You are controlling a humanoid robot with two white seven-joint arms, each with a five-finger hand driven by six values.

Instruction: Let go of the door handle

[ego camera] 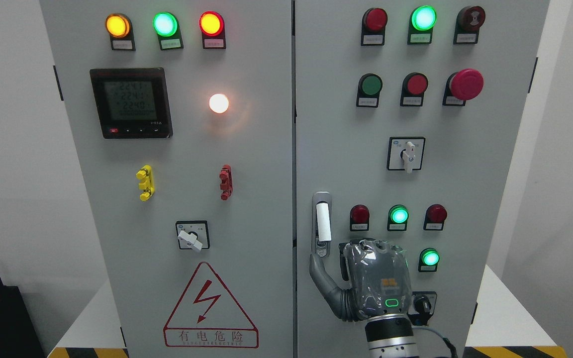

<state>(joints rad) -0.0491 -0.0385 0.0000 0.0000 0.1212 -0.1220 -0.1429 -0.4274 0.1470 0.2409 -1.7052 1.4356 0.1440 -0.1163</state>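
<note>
So the right hand [366,286] is held at the cabinet door [465,159], fingers curled in, thumb out, gripping nothing. Up and left of it, the door handle [322,223] stands out from its recess at the lower end, and letting go looks done.

A single head view is given. The grey electrical cabinet [286,149] is faced squarely and from close by, so that most of the frame is filled by its two doors. The seam between the doors [294,149] is placed near the picture's middle. The cabinet's sides are seen to narrow toward the bottom, so the view is tilted slightly downward. Pale wall [13,149] is left visible at both edges. The robot hand [361,283] is seen low, right of centre.
</note>
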